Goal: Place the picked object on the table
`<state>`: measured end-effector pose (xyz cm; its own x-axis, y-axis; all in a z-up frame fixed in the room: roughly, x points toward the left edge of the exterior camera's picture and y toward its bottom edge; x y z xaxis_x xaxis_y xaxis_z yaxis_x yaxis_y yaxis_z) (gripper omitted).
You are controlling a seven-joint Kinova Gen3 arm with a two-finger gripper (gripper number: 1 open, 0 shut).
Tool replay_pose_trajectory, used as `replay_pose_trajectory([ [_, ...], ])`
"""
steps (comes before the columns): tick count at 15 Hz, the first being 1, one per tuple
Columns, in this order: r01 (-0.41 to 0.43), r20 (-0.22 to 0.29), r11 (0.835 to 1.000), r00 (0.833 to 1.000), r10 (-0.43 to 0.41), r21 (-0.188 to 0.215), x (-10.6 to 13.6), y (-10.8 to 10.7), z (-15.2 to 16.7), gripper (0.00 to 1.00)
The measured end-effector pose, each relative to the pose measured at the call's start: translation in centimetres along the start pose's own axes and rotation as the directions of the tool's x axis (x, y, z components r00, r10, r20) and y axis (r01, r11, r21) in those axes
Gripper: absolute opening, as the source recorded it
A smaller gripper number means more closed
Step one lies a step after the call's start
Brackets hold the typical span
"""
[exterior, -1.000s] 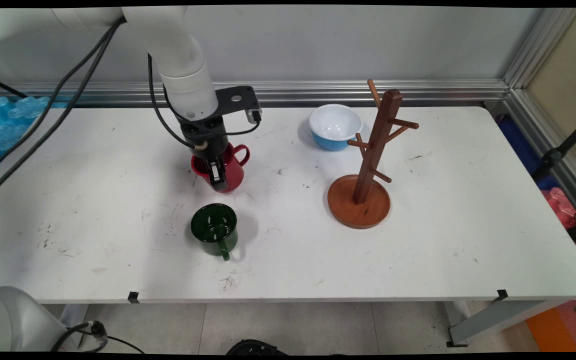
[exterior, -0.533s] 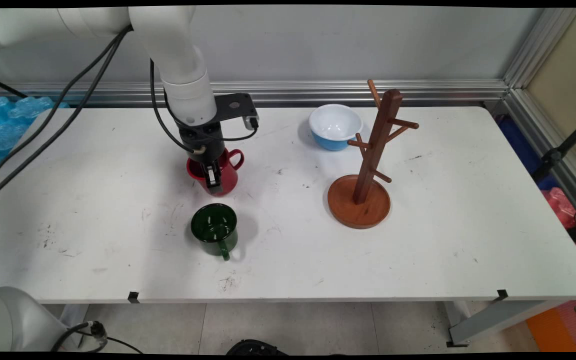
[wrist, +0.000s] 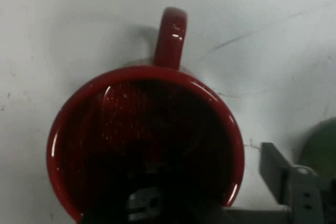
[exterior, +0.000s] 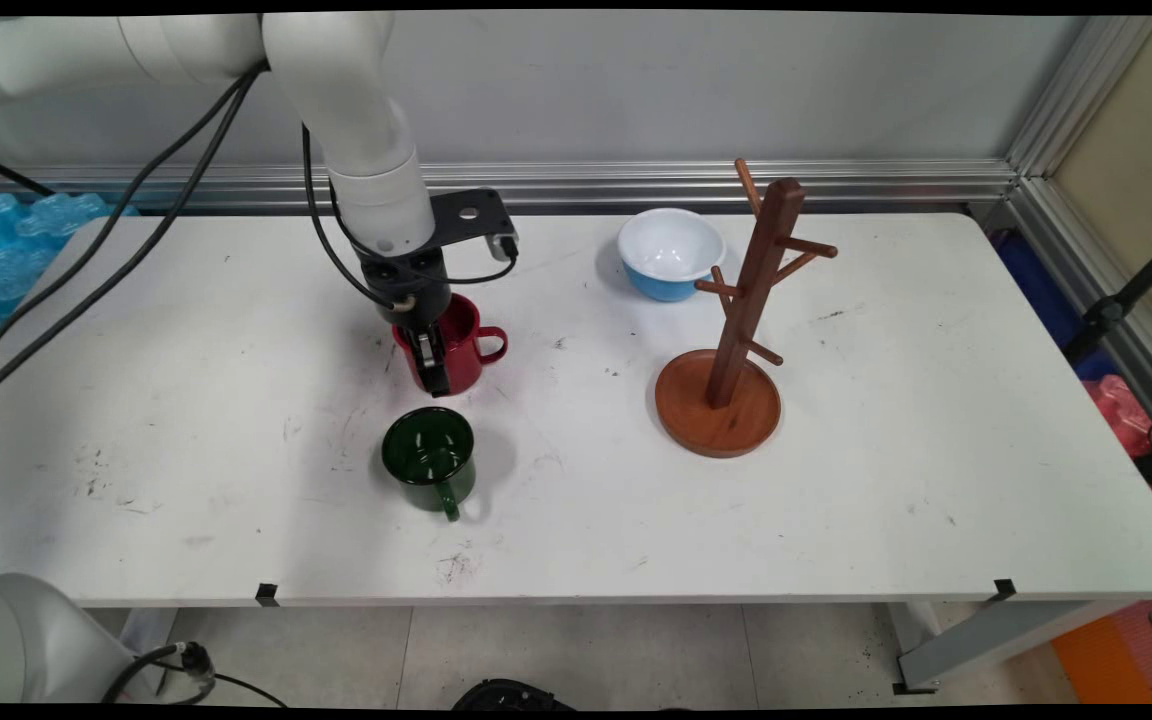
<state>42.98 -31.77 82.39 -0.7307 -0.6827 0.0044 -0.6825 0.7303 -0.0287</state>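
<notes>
1. White tabletop [exterior: 836, 520] spreads beneath me.
2. Pincer [exterior: 433, 362] is open around the red mug's [exterior: 461, 345] wall, left of centre.
3. Green mug [exterior: 428, 458] stands just nearer the front edge.

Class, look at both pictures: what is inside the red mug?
One finger of the pincer reaches inside the red mug, the other outside its wall. The hand view shows a dark interior; the finger covers part of the bottom, so any contents cannot be told.
</notes>
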Motion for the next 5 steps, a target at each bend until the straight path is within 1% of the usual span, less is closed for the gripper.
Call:
replay_pose_trajectory([
  [5, 0.005, -0.016, 1.000, 1.000, -0.005, 0.016, -0.36, -0.24, 0.04, 1.00],
])
